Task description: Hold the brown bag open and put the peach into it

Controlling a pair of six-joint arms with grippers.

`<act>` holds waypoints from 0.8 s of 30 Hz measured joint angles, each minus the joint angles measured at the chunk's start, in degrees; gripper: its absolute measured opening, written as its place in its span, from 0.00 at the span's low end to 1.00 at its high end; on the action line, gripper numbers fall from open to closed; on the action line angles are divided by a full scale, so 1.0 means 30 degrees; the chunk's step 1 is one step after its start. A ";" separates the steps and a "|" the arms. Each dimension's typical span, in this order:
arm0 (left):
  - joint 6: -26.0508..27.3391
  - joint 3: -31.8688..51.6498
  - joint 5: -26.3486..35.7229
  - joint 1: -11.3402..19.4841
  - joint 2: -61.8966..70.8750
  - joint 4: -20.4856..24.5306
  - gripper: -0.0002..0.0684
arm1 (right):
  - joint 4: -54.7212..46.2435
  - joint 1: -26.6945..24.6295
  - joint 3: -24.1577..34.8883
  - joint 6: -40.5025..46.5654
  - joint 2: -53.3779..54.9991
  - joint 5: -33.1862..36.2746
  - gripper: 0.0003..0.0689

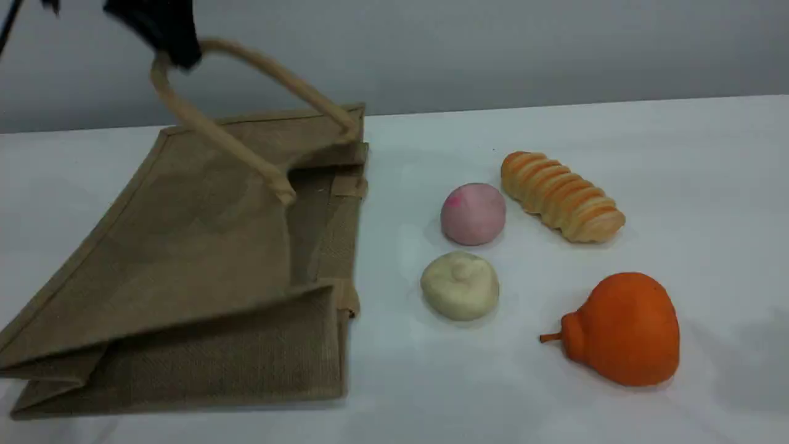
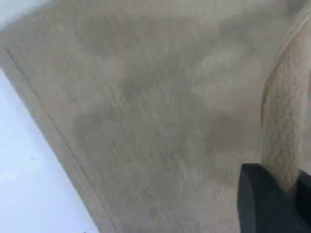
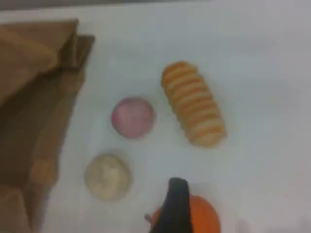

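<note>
The brown bag (image 1: 203,259) lies at the left with its mouth toward the fruit. My left gripper (image 1: 177,54) is shut on its upper beige handle (image 1: 222,132) and holds it up, so the top side is lifted and the mouth gapes. In the left wrist view the handle (image 2: 286,126) runs down between my dark fingertips (image 2: 265,204) over the bag's fabric (image 2: 146,121). The peach (image 1: 473,213) sits on the table right of the bag's mouth. In the right wrist view the right gripper's fingertip (image 3: 174,204) hangs open well above and in front of the peach (image 3: 132,117), holding nothing.
A cream-white lumpy ball (image 1: 460,285) lies just in front of the peach. A ridged orange bread roll (image 1: 561,196) lies to the peach's right. An orange pear-shaped fruit (image 1: 622,330) sits at the front right. All rest on the white table (image 1: 678,154).
</note>
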 joint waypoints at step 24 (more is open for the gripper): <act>0.7556 -0.1428 -0.0010 -0.0018 -0.2737 -0.5516 0.12 | 0.5102 0.0000 0.0000 -0.5879 0.5658 0.1185 0.85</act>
